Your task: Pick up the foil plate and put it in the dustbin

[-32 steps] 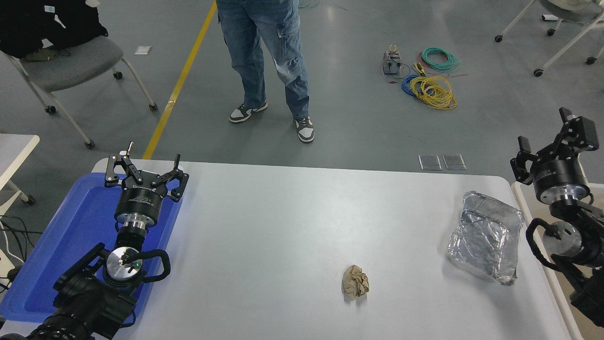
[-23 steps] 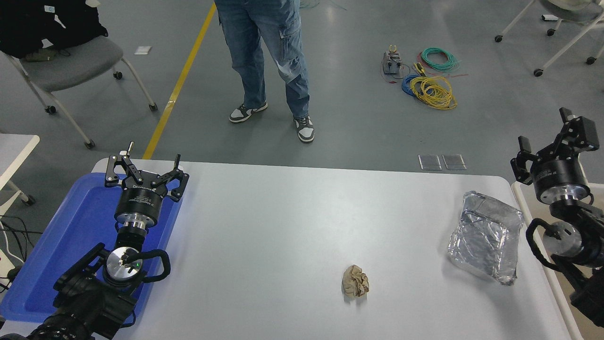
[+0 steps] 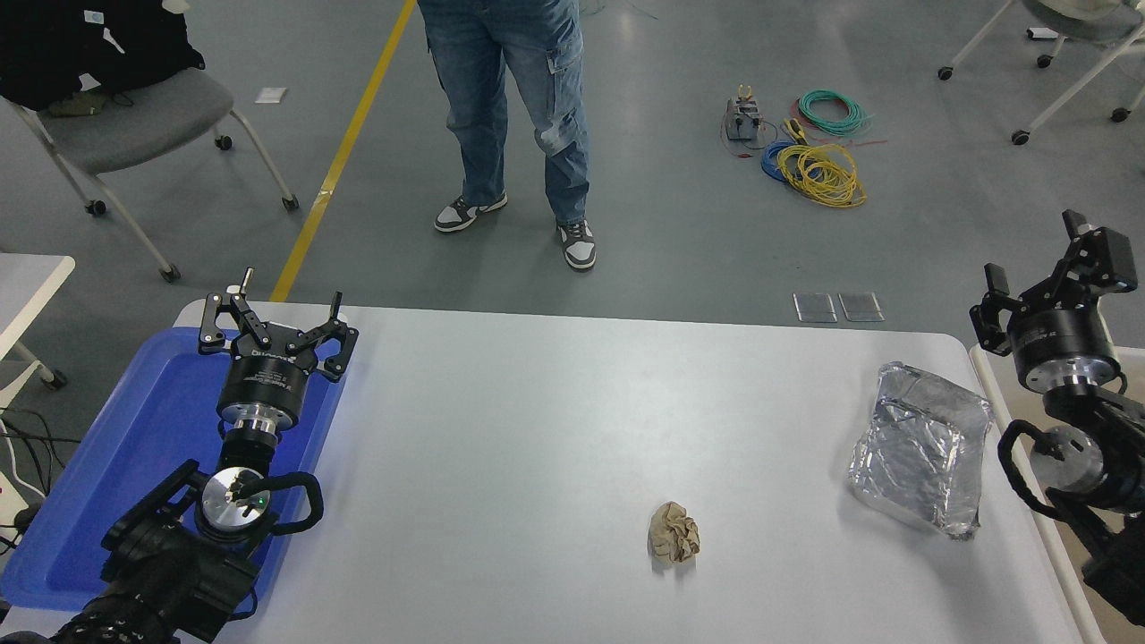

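Right end effector (image 3: 1038, 268) spread wide and empty, raised just right of the foil plate (image 3: 921, 461), over the dustbin (image 3: 993, 394) rim. Foil plate crinkled, lying on the white bench (image 3: 555, 429) at its right edge, touching nothing but the bench. Crumpled brown paper ball (image 3: 674, 532) well left of the foil plate. Left end effector (image 3: 273, 324) likewise spread and empty, parked far left of the foil plate, above a blue tray (image 3: 116, 447). Person's legs (image 3: 510, 116) beyond the bench.
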Controlling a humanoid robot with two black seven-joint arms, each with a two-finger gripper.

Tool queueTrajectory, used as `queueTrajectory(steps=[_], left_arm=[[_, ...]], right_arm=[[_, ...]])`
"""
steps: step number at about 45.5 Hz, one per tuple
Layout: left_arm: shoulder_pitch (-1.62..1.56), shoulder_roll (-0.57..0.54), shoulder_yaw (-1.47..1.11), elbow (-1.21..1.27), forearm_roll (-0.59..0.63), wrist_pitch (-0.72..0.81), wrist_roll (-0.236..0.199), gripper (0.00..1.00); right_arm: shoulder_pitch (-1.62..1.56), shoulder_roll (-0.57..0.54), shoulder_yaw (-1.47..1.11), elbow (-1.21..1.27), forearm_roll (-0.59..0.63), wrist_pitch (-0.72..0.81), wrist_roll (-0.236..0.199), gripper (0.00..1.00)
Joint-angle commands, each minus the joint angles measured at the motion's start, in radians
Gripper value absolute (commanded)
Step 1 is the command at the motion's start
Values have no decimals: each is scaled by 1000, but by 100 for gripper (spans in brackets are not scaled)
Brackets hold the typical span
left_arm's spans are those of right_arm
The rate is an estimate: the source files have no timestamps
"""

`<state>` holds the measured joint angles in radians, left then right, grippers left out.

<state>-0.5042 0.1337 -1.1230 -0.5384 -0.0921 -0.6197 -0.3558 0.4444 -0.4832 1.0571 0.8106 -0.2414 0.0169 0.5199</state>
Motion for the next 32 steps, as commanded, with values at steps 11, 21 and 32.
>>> queueTrajectory(steps=[11, 21, 32], left_arm=[[0, 0, 0, 0, 0, 0, 0, 100], [0, 0, 0, 0, 0, 0, 0, 100], [1, 1, 0, 0, 0, 0, 0, 100]], right_arm=[[2, 0, -5, 1, 1, 0, 3, 100], [11, 2, -6, 1, 1, -2, 3, 100], [13, 0, -11, 1, -1, 0, 2, 100]])
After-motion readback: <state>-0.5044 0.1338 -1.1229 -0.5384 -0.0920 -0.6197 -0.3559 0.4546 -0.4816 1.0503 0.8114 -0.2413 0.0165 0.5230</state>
